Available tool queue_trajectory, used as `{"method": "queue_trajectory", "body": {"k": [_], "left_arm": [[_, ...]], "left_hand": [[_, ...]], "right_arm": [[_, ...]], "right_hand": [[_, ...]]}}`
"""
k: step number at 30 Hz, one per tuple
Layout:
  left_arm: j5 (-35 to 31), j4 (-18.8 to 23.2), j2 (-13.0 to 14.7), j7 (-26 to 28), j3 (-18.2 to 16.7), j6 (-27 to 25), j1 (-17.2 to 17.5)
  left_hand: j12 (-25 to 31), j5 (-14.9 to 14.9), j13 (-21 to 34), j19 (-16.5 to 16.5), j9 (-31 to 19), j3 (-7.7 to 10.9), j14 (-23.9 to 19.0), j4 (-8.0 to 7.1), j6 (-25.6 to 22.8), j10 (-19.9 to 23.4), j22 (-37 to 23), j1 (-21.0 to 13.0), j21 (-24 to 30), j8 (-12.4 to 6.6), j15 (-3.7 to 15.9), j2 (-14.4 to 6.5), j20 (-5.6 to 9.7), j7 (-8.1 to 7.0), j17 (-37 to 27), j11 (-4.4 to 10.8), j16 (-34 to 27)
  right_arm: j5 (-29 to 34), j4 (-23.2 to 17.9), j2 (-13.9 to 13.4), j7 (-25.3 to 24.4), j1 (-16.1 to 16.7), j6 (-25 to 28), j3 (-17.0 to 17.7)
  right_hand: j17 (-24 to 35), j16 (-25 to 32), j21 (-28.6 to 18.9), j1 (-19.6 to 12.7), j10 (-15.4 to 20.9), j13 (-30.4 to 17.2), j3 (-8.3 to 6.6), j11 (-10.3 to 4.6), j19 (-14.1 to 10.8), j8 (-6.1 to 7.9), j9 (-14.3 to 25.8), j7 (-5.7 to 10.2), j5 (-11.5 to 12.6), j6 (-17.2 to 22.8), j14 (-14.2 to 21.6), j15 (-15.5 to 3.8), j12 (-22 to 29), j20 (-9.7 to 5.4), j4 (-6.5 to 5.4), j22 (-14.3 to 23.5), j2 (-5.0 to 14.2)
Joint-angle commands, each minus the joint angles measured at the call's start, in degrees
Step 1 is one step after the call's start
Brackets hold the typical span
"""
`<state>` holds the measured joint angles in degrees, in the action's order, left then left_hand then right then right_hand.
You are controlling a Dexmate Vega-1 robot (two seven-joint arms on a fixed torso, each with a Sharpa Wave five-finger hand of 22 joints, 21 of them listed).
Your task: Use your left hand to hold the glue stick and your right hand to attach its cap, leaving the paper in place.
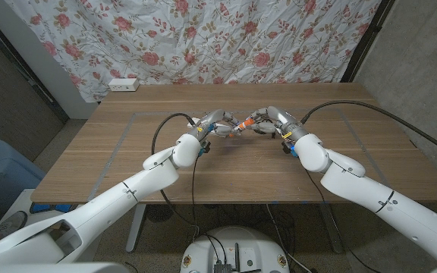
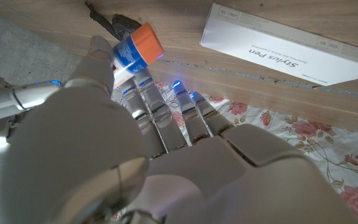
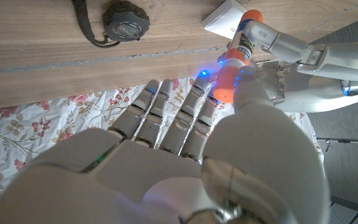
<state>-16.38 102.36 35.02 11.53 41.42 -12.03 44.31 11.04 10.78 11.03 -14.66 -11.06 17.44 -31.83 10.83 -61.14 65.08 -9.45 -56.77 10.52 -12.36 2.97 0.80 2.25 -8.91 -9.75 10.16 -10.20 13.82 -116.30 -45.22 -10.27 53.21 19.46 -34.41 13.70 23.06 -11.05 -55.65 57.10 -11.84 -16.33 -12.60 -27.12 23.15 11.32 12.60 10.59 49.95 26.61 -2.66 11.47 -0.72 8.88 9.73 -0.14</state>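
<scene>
Item: white-and-blue labelled plastic glue stick with orange base (image 2: 134,53), held in the left hand (image 1: 212,126) above mid-table. Orange plastic cap (image 3: 227,84), pinched in the right hand (image 1: 268,120), meets the stick's open end. Likely light, rigid, smooth; liable to twist in the grip. Best hold: barrel mid-length, cap by its sides. White "Stylus Pen" box (image 2: 288,48) lies on the wooden table (image 1: 226,171).

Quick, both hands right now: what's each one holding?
Left hand: holding the glue stick.
Right hand: holding the orange cap, at the glue stick's end.
</scene>
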Motion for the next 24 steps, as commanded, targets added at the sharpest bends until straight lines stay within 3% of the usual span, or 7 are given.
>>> {"method": "queue_trajectory", "body": {"k": [1, 7, 15, 24], "left_arm": [[0.1, 0.1, 0.3, -0.2, -0.1, 0.3, 0.1], [0.1, 0.1, 0.3, -0.1, -0.2, 0.4, 0.3], [0.1, 0.2, 0.4, 0.1, -0.3, 0.5, 0.6], [0.0, 0.8, 0.8, 0.1, -0.5, 0.3, 1.1]], "left_hand": [[0.3, 0.3, 0.3, -0.2, -0.2, 1.49, -0.3, -1.23, -3.1, 3.1, -0.2, 2.6, 0.3, -0.18, 8.87, -3.6, 0.59, -2.88, -0.1, 2.78, -0.3], [0.3, 0.3, 0.3, -0.2, -0.2, 1.49, -0.4, -1.25, -3.2, 3.1, -0.2, 2.6, 0.3, -0.2, 8.84, -3.6, 0.58, -2.91, -0.1, 2.78, -0.3], [0.3, 0.3, 0.3, -0.2, -0.2, 1.53, -0.4, -1.31, -3.1, 3.2, -0.2, 2.8, 0.3, -0.18, 8.78, -3.6, 0.6, -2.95, -0.1, 2.78, -0.3], [0.3, 0.3, 0.3, -0.1, -0.2, 1.65, -0.5, -1.34, -3.0, 3.2, -0.2, 2.9, 0.3, -0.11, 8.8, -3.6, 0.5, -3.0, 0.0, 2.78, -0.2]], "right_arm": [[-0.6, -0.7, -0.4, 0.4, 0.3, -0.3, 0.3], [-1.2, -0.9, -0.9, 1.2, 0.2, -0.6, 0.5], [-1.5, -1.2, -1.2, 1.7, 0.3, -1.1, 0.7], [-1.6, -1.5, -1.7, 2.2, 0.3, -1.4, 0.9]], "right_hand": [[0.1, 0.0, -0.1, 0.4, -0.6, -0.1, 0.64, -0.1, 0.1, -0.52, 0.1, 0.06, 0.1, -0.6, -0.3, -7.12, -0.4, 0.43, -0.05, 0.1, -0.94], [-0.1, -0.6, 0.0, 1.2, -3.5, 0.1, 1.4, -0.02, 0.4, -2.37, -0.1, 0.06, 0.5, -3.5, -1.1, -7.05, -1.0, 0.88, -0.19, 0.1, -1.9], [-0.3, -1.3, 0.1, 1.2, -5.2, 0.1, 1.8, -0.05, 1.0, -3.16, -0.1, 0.05, 0.8, -4.7, -2.0, -6.95, -1.1, 1.14, 0.05, 0.1, -2.97], [-0.4, -3.0, 0.2, 1.6, -9.6, 0.1, 1.7, 0.02, 2.0, -5.8, -0.2, 0.03, 1.6, -9.7, -3.8, -5.36, -1.2, 1.88, -0.13, 0.1, -3.87]]}}
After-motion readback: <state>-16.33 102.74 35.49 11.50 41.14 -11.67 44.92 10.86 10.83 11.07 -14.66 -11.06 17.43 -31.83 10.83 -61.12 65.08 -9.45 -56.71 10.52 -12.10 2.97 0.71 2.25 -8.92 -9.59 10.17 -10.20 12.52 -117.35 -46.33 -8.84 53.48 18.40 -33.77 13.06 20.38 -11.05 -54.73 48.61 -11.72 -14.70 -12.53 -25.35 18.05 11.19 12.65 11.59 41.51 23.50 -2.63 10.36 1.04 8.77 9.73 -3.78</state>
